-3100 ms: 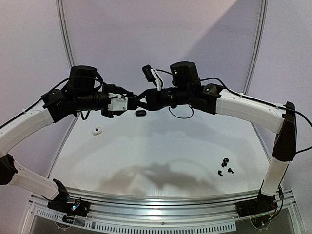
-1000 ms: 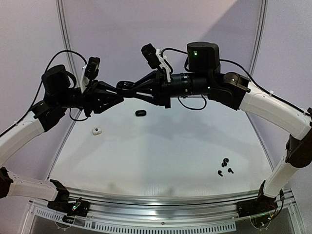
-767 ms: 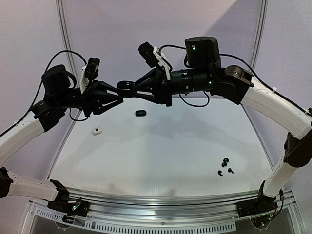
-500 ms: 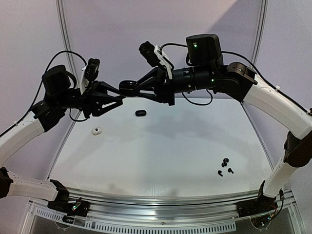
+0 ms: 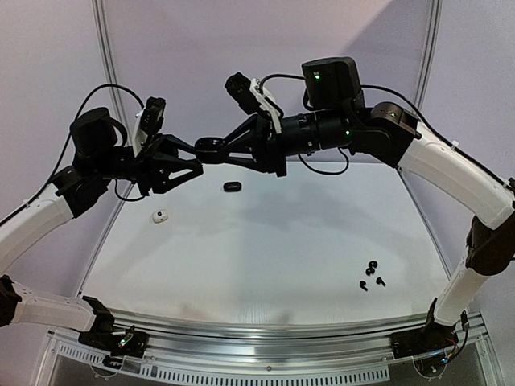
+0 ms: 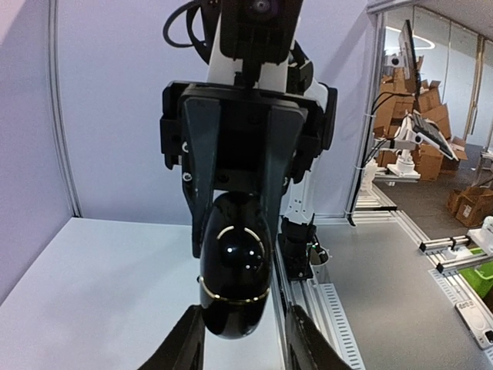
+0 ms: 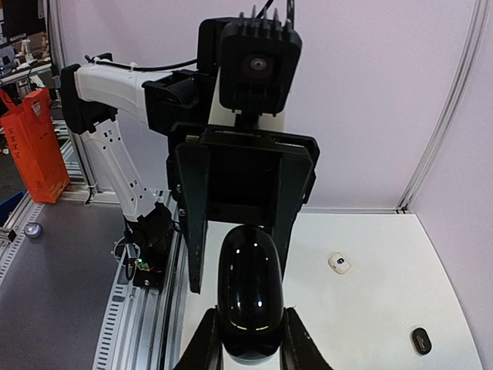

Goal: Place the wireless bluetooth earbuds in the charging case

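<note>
Case [image 6: 235, 297], glossy black oval pebble, thin gold seam

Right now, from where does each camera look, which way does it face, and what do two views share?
Top external: above and behind the bases, looking down on the white table; left arm and right arm meet in the air.
Left wrist: on the left arm, looking along its own fingers at the right gripper.
Right wrist: on the right arm, looking along its own fingers at the left gripper.
Shared: both wrist views show the black charging case that the right gripper holds.
</note>
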Controlling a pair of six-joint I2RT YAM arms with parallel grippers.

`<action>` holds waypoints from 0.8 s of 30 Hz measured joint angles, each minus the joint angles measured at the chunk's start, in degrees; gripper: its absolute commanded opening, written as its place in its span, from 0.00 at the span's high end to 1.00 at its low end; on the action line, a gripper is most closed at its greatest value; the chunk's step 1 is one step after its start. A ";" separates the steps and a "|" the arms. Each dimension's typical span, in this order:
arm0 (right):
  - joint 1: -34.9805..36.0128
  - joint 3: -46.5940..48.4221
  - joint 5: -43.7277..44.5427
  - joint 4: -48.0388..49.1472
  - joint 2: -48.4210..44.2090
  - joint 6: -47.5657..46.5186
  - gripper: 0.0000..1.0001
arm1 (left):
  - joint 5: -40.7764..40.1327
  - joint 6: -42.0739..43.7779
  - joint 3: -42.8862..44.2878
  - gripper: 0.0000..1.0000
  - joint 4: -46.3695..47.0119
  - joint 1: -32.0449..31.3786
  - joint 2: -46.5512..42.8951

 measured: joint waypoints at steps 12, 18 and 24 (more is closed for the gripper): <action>0.37 1.29 -0.35 -0.90 0.94 -0.02 1.00 | -0.85 0.42 0.00 0.70 0.00 -0.26 0.20; 0.37 1.62 -0.42 -1.03 1.44 0.00 1.00 | -0.83 0.44 0.00 0.72 0.00 -0.39 0.48; 0.42 1.75 -0.59 -0.94 1.60 0.35 1.00 | -1.27 1.42 0.00 0.92 0.04 -0.39 0.48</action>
